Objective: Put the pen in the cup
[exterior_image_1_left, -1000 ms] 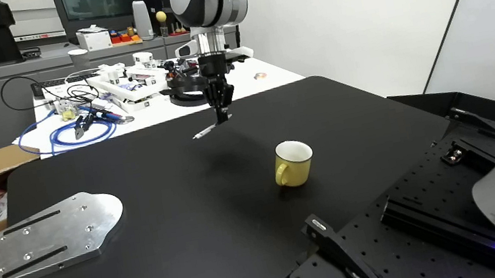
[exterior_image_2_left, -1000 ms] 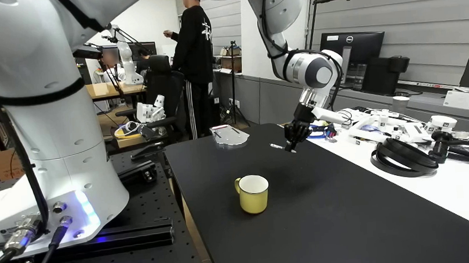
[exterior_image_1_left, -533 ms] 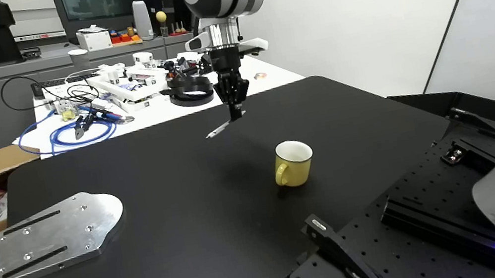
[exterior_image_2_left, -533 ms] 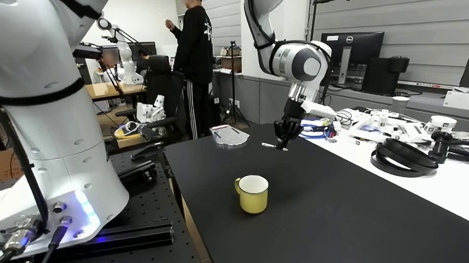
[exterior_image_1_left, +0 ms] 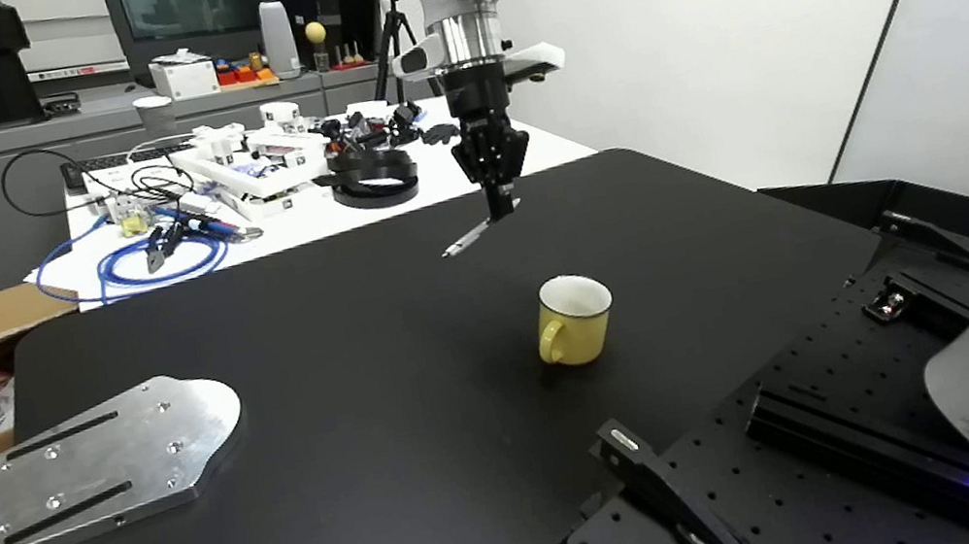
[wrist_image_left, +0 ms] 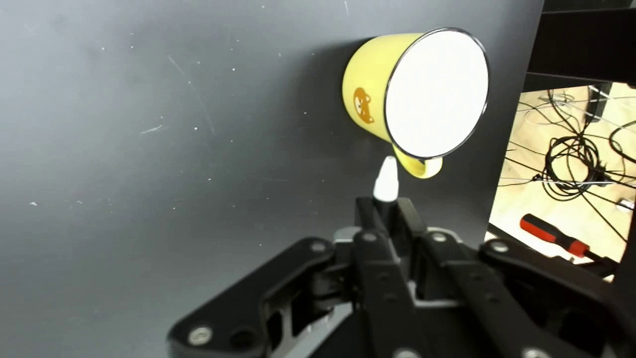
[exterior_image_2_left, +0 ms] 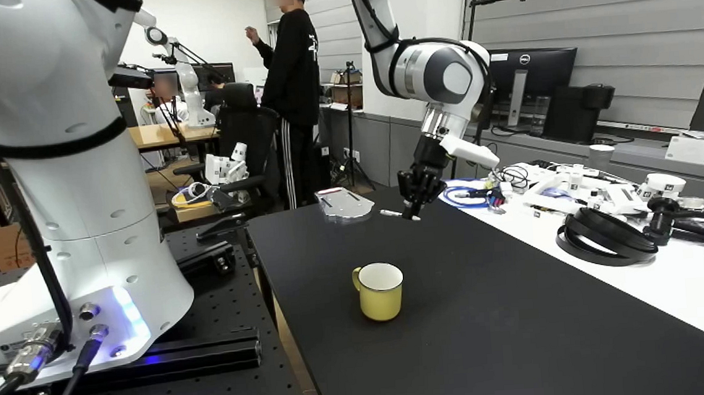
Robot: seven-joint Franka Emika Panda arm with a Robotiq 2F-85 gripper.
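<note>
A yellow cup with a white inside stands upright on the black table and shows in both exterior views [exterior_image_1_left: 576,335] [exterior_image_2_left: 381,298]. In the wrist view the cup [wrist_image_left: 372,82] is at upper right, its handle towards the jaws. My gripper [exterior_image_1_left: 500,206] is shut on a white pen [exterior_image_1_left: 467,238], held roughly level above the table and sticking out on both sides of the fingertips. The gripper [exterior_image_2_left: 412,210] and pen [exterior_image_2_left: 390,213] are beyond the cup, apart from it. In the wrist view a pen end [wrist_image_left: 386,181] shows past the fingertips [wrist_image_left: 390,214]; the rest is hidden.
A flat metal plate [exterior_image_1_left: 102,454] lies at the table's edge, also visible in an exterior view [exterior_image_2_left: 345,203]. A white table with cables and parts [exterior_image_1_left: 261,171] adjoins the black table. A screwdriver [wrist_image_left: 551,236] lies past the table edge. Black clamps [exterior_image_1_left: 670,497] stand by the robot base.
My gripper, with the pen in it, has moved right and slightly up in one exterior view, and left and slightly up in another. The cup has not moved.
</note>
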